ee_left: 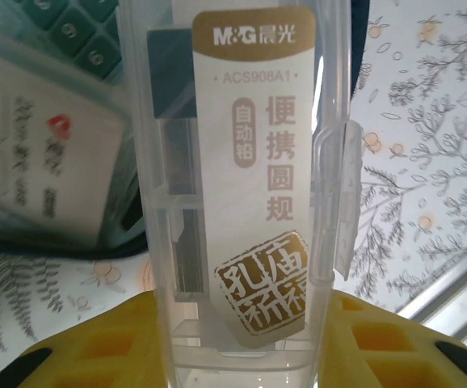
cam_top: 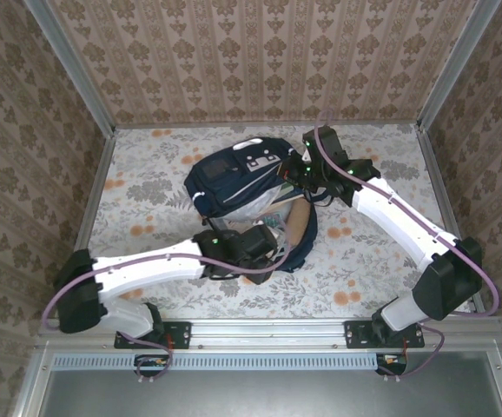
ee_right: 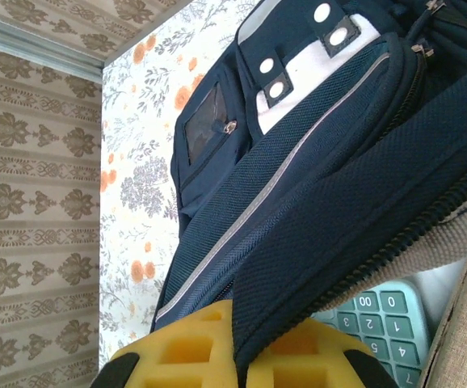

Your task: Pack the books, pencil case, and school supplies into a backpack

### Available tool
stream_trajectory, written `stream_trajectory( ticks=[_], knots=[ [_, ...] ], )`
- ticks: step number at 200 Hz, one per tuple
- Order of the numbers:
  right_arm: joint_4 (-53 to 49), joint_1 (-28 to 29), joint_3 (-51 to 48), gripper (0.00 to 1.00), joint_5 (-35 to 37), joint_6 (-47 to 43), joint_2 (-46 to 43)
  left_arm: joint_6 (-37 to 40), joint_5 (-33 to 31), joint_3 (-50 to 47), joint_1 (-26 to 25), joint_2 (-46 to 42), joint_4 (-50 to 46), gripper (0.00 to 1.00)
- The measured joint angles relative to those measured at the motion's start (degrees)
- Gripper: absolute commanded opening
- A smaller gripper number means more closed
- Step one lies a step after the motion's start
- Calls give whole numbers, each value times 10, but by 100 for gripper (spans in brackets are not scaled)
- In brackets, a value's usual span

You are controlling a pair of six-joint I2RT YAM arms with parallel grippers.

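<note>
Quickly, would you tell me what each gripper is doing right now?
Left gripper: closed on the clear box.
Right gripper: closed on the backpack flap.

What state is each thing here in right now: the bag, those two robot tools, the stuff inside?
backpack: unzipped, lying on the table, mouth held open.
right tool: shut on the backpack's rim.
clear plastic box: gripped at one end, lid seemingly closed.
left tool: shut on the clear plastic box.
calculator: inside the backpack, keys up.
white card: lying flat beside the calculator.
</note>
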Motion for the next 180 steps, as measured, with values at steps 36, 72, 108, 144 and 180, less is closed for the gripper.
stream_trajectory(
  ticks=[36, 72, 108, 144, 180],
  knots=[
    [4, 3, -9, 0, 0, 4, -5, -9, 4, 30, 58, 58, 16, 29],
    [29, 2, -38, 0, 3, 13, -25, -20, 4, 65, 98, 87, 18, 32],
    [47, 2, -57, 0, 5, 17, -32, -31, 1, 104, 104, 140, 18, 70],
    [60, 2, -69, 0, 5, 17, -37, -41, -1, 109, 104, 143, 18, 78],
    [63, 3, -91, 0, 5, 17, -56, -42, 0, 108, 99, 102, 3, 78]
  ],
)
